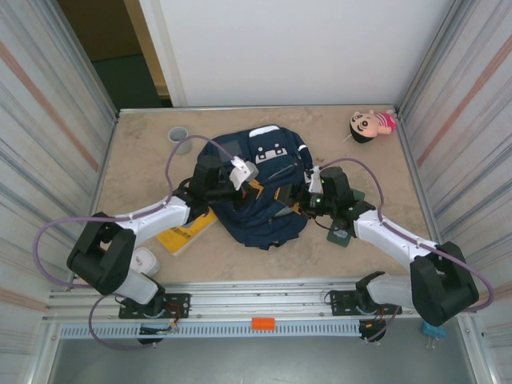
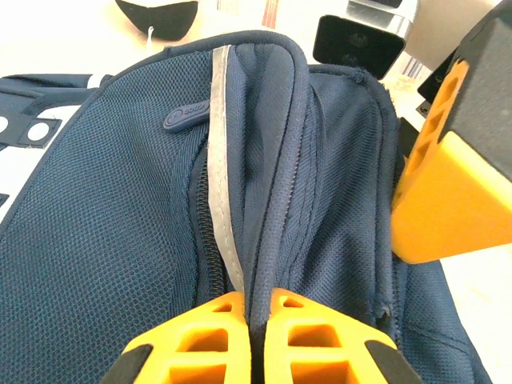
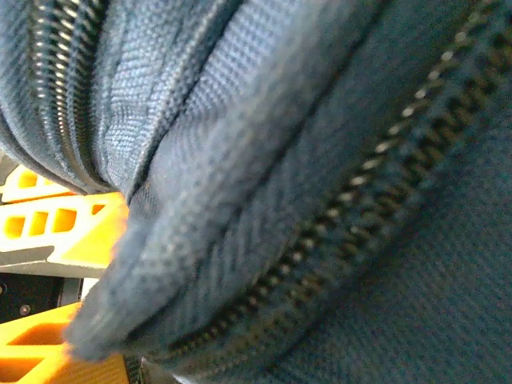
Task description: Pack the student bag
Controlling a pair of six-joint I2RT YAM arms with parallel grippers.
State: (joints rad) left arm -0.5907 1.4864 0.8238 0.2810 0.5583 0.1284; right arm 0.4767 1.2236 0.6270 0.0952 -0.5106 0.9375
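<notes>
Student bag (image 1: 258, 220) gripped at its zip rim
The rim fold is clamped between the left gripper (image 2: 254, 302) fingers; the right gripper (image 1: 307, 194) jaws are seen apart, navy fabric directly ahead.

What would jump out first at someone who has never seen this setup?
The big navy student bag slumped in the middle draws the eye. The left end effector is shut on a fold of its fabric. A small doll lies at the far right corner.
</notes>
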